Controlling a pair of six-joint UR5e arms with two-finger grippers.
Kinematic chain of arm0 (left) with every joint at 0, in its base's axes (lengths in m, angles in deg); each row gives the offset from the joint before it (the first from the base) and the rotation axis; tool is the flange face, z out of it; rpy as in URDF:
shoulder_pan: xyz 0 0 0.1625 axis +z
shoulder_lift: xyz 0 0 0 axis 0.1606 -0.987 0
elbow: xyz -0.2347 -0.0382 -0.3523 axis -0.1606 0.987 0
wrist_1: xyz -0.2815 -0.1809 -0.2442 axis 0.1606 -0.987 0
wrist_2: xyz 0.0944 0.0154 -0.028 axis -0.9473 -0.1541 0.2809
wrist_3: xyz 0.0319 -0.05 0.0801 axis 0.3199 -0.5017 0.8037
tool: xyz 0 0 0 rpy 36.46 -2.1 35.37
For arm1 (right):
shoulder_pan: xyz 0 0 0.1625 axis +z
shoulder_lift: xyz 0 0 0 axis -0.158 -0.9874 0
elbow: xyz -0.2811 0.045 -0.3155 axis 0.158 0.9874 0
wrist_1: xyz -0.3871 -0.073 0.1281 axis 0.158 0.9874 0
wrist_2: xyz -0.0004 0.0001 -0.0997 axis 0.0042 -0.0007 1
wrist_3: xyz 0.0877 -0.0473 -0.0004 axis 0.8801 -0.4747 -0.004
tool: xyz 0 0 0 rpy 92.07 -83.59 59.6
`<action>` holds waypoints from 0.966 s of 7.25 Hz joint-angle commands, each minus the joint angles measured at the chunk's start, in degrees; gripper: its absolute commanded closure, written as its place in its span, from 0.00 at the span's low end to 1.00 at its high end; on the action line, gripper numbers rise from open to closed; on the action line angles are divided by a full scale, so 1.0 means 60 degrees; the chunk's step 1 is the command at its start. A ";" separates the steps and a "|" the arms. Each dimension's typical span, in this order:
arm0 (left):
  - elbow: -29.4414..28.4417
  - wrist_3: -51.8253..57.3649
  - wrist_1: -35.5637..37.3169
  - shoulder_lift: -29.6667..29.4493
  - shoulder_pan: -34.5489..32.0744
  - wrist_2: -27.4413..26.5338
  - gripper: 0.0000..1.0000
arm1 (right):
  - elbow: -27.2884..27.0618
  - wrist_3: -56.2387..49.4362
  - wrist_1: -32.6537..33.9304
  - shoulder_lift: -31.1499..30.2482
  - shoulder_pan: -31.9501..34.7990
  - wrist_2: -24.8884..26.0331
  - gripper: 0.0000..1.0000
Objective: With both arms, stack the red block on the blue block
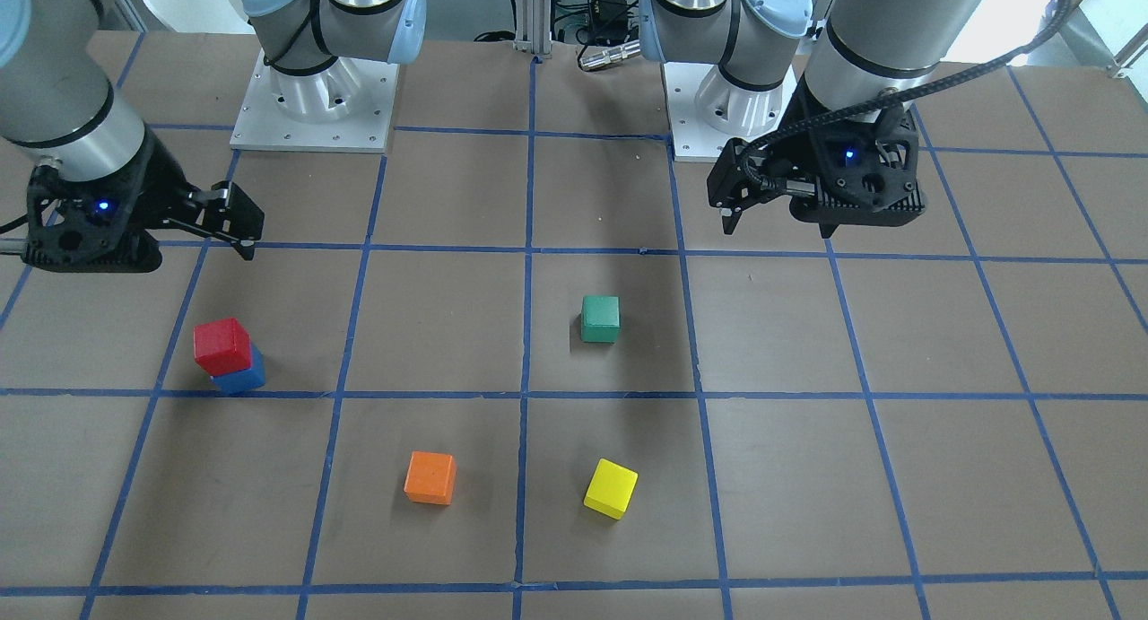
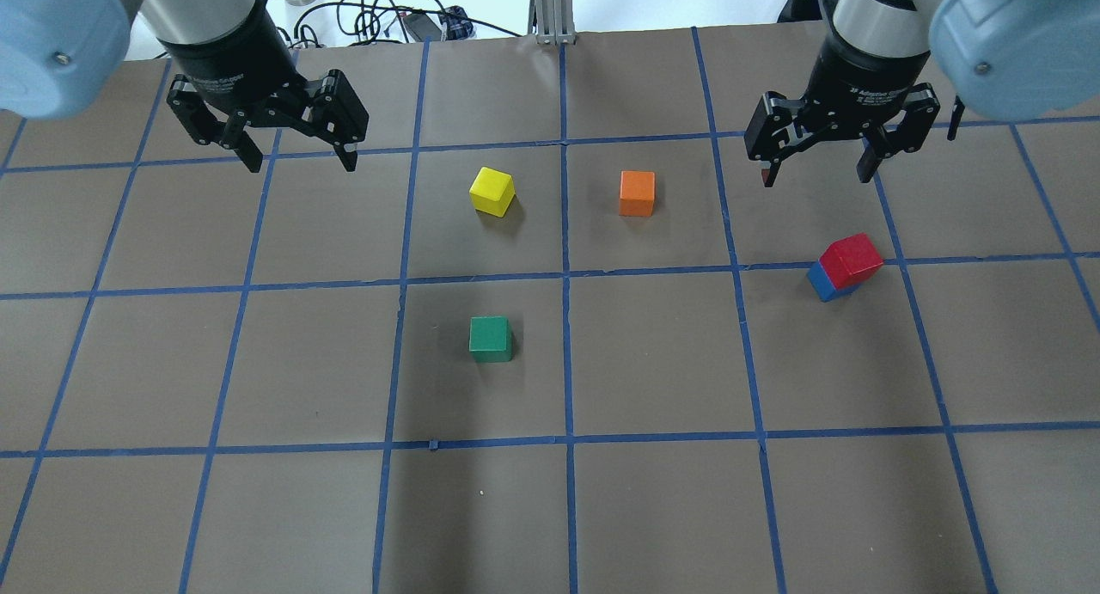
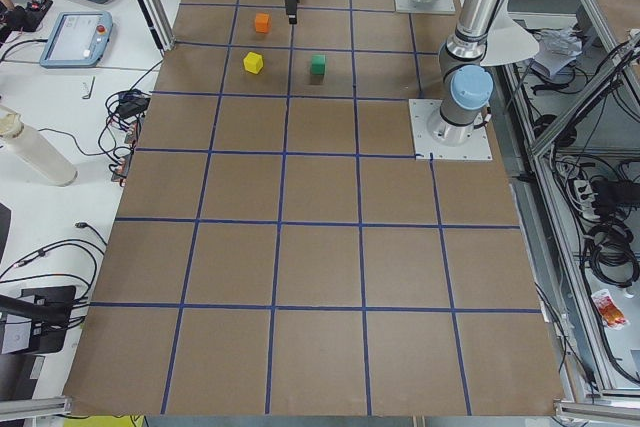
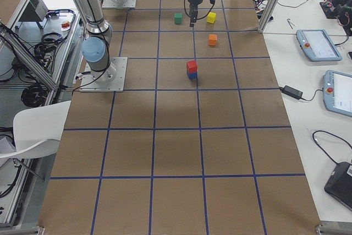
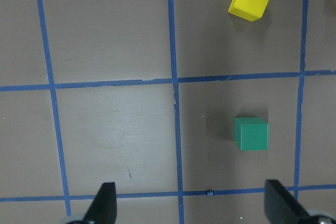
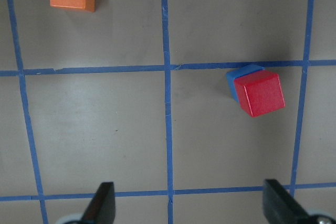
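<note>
Clearly, the red block (image 2: 851,259) is seen stacked on the blue block (image 2: 822,283), slightly skewed, on the table (image 2: 653,362). The right gripper (image 2: 816,177) is held nearby, clear of the stack, jaws spread and empty. The left gripper (image 2: 301,164) is likewise spread wide and empty, well apart.

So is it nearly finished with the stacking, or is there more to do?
It looks done. The red block sits on top of the blue block. Nothing is in hand: the left gripper and the right gripper are both open, empty and apart from the two blocks. Nothing looks left to do.
</note>
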 commanded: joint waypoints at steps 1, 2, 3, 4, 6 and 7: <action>0.0010 0.0000 0.0000 0.0000 0.0000 -0.0011 0.00 | -0.0062 0.0569 -0.0026 -0.0049 0.0027 0.0012 0.00; 0.0010 0.0000 0.0000 -0.0015 0.0000 -0.0011 0.00 | -0.0062 0.0586 -0.0027 -0.0035 0.0012 0.0012 0.00; 0.0010 0.0000 0.0014 -0.0015 0.0000 0.0004 0.00 | -0.0062 0.0586 -0.0027 -0.0035 -0.0002 0.0012 0.00; -0.0005 0.0000 0.0014 -0.0015 -0.0014 0.0004 0.00 | -0.0062 0.0586 -0.0012 -0.0050 -0.0003 0.0012 0.00; 0.0010 0.0000 0.0000 0.0000 0.0000 0.0004 0.00 | 0.0041 0.0586 0.0003 -0.0050 -0.0017 0.0012 0.00; 0.0010 0.0000 0.0000 -0.0015 0.0000 0.0004 0.00 | 0.0070 0.0600 0.0017 -0.0050 -0.0017 -0.0003 0.00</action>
